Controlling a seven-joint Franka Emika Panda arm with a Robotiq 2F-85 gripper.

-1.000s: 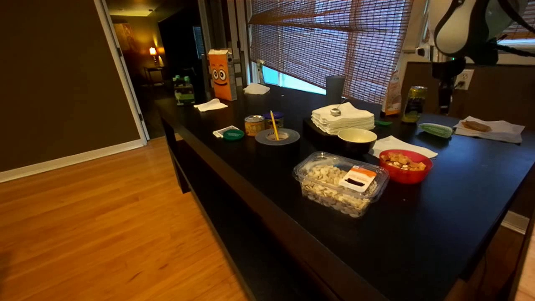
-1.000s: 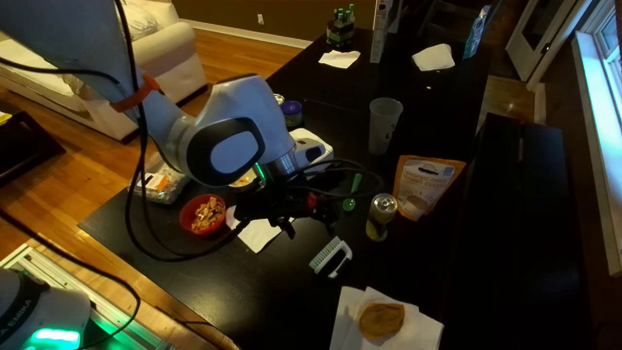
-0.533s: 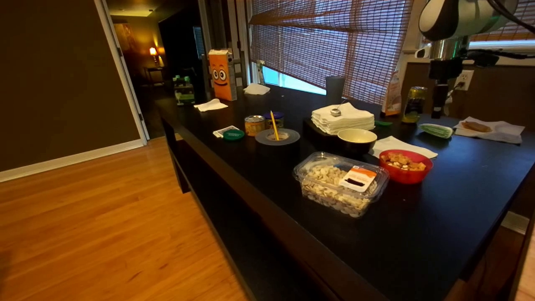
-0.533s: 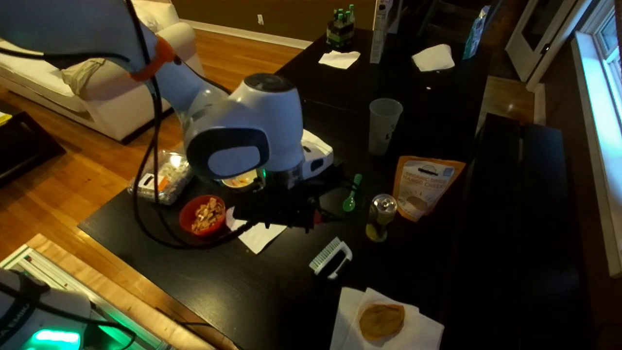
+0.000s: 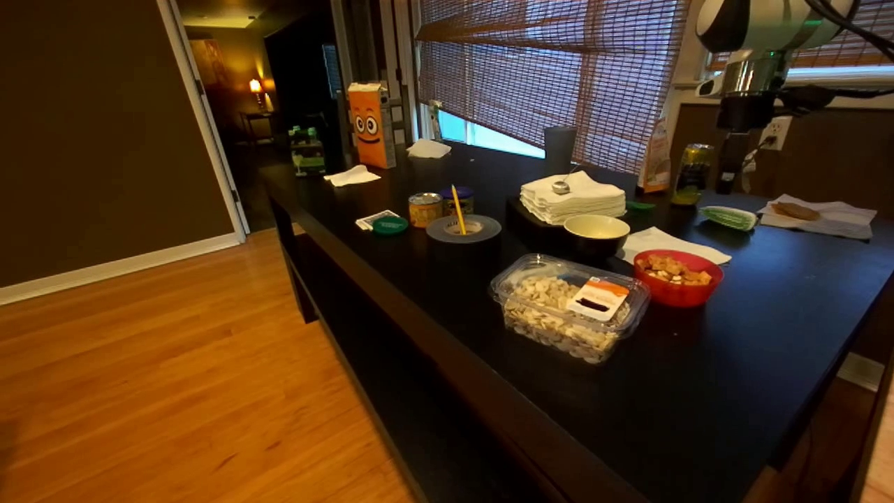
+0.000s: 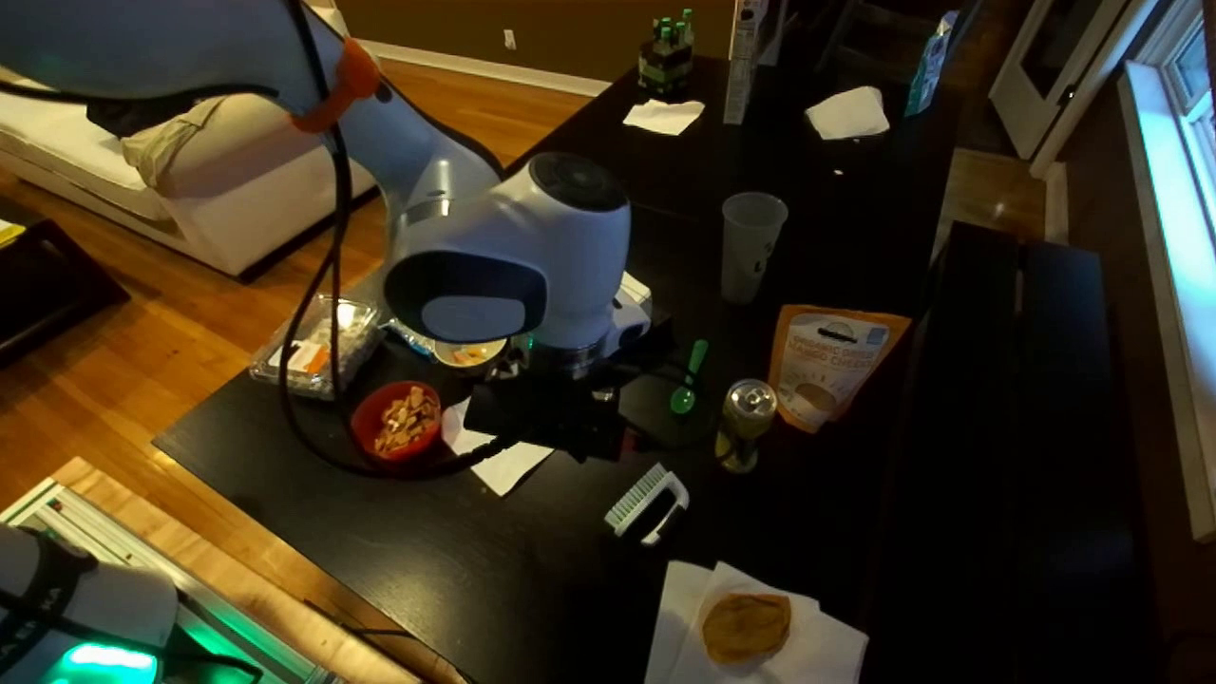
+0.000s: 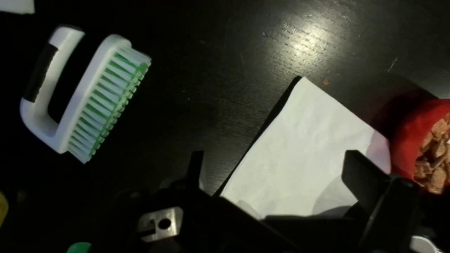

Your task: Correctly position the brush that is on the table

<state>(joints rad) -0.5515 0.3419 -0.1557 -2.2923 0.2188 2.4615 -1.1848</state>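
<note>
The white brush (image 7: 102, 102) with green and white bristles and a black-gripped handle lies on its side on the dark table (image 7: 197, 70). In the wrist view it is at upper left, its bristles facing right. It also shows in both exterior views (image 5: 728, 218) (image 6: 649, 502). My gripper (image 7: 274, 153) is open and empty, its fingers wide apart above a white napkin (image 7: 299, 147), clear of the brush. In the exterior views the gripper (image 5: 726, 185) (image 6: 598, 446) is a dark shape above the table near the brush; its fingers are hard to make out there.
A can (image 6: 746, 427), a green spoon (image 6: 692, 375) and an orange-white pouch (image 6: 831, 366) stand or lie near the brush. A red bowl of cereal (image 6: 397, 421) is beside the napkin. A brown patty (image 6: 746, 627) lies on napkins. A cup (image 6: 750, 247) stands farther back.
The arm's forearm and wrist have swung right in an exterior view, and the hand has turned. In an exterior view the gripper has shifted slightly left. The brush has not moved.
</note>
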